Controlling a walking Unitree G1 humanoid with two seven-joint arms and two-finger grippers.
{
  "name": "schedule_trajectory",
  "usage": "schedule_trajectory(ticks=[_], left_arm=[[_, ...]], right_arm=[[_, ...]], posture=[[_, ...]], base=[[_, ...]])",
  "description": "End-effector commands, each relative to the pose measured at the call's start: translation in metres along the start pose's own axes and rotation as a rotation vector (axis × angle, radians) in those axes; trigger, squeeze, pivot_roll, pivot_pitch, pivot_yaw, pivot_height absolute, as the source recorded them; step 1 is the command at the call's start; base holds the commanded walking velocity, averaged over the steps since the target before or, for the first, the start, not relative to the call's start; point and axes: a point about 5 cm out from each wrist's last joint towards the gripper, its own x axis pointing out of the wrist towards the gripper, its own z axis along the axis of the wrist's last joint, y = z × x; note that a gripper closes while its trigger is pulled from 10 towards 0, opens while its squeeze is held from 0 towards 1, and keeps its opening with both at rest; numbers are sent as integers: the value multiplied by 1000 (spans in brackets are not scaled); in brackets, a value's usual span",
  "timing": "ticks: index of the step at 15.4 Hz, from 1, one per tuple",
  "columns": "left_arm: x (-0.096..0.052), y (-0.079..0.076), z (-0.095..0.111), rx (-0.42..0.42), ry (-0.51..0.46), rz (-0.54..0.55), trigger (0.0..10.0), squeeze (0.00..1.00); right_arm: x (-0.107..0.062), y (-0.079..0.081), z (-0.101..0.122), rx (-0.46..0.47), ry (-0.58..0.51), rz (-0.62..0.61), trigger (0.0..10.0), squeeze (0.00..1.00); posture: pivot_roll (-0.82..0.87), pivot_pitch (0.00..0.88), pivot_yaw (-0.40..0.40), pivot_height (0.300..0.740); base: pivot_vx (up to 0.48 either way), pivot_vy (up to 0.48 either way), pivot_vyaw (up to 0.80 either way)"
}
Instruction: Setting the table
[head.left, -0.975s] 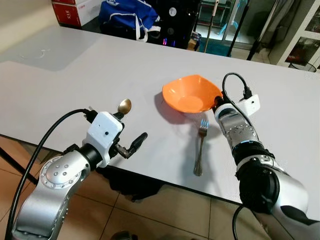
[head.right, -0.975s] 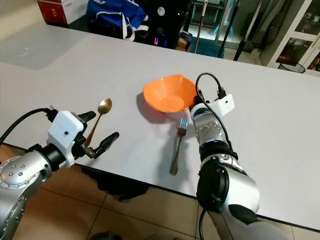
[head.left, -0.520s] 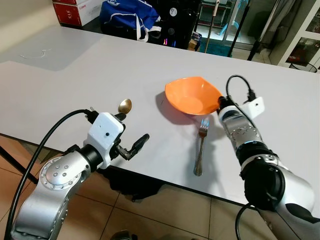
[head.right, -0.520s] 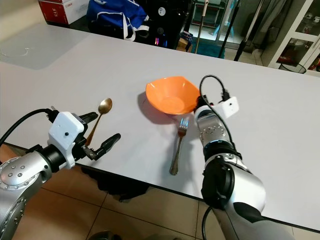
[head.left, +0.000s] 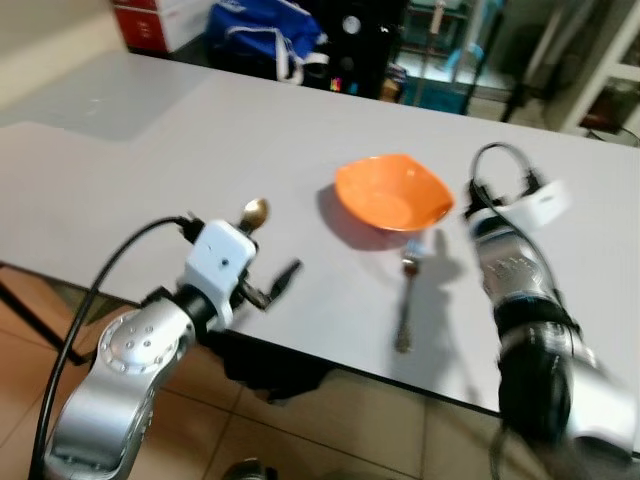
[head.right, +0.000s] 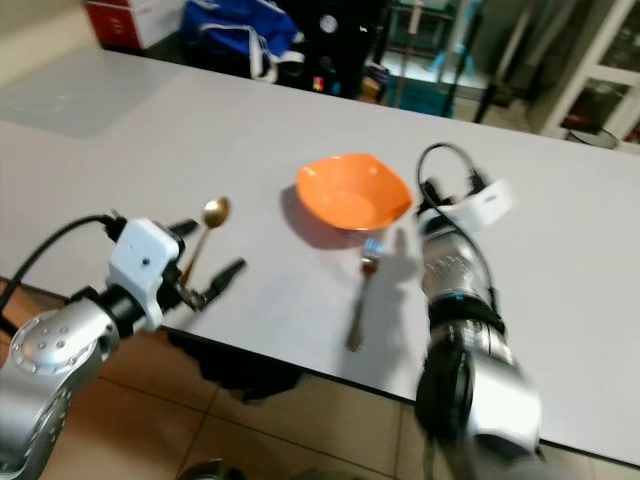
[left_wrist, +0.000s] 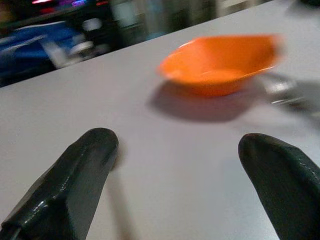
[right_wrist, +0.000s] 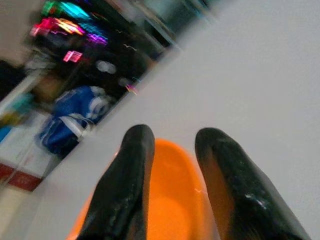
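An orange bowl (head.left: 392, 192) sits mid-table, with a silver fork (head.left: 405, 300) lying just in front of it, tines toward the bowl. A gold spoon (head.left: 252, 212) lies near the table's front left edge. My left gripper (head.left: 264, 258) hovers open there, and the spoon's handle runs back between its fingers. My right gripper (right_wrist: 172, 150) is blurred by motion, just off the bowl's right near rim. Its fingers (right_wrist: 125, 180) stand a little apart with nothing between them, and the bowl (right_wrist: 175, 200) shows beyond them.
The grey table (head.left: 150, 150) ends close in front of me, above a tiled floor (head.left: 330, 430). A blue bag (head.left: 262, 22), a red box (head.left: 150, 15) and dark furniture stand behind the far edge. The table's right part (head.left: 600, 200) is bare.
My right gripper has drawn back from the bowl's right rim and the arm has swung right, now blurred. The bowl, fork, spoon and left gripper stay put.
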Motion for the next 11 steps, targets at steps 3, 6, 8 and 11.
schedule_trajectory(ticks=[3,6,8,11], left_arm=[[9,17,2,56,4,188,10000,0],[11,13,12,27,-58,251,10000,0],[10,12,10,33,-51,256,10000,0],[10,15,8,40,-38,278,10000,0]], right_arm=[[-35,41,-18,-245,42,228,10000,0],[-68,49,-27,-423,14,265,10000,0],[-77,47,-30,-431,33,243,10000,0],[-84,51,-29,-537,22,207,10000,0]], posture=[[71,17,-36,740],[72,17,-24,740],[75,13,-16,740],[83,5,-7,740]], base=[[0,480,0],[0,480,0],[0,480,800],[0,480,0]])
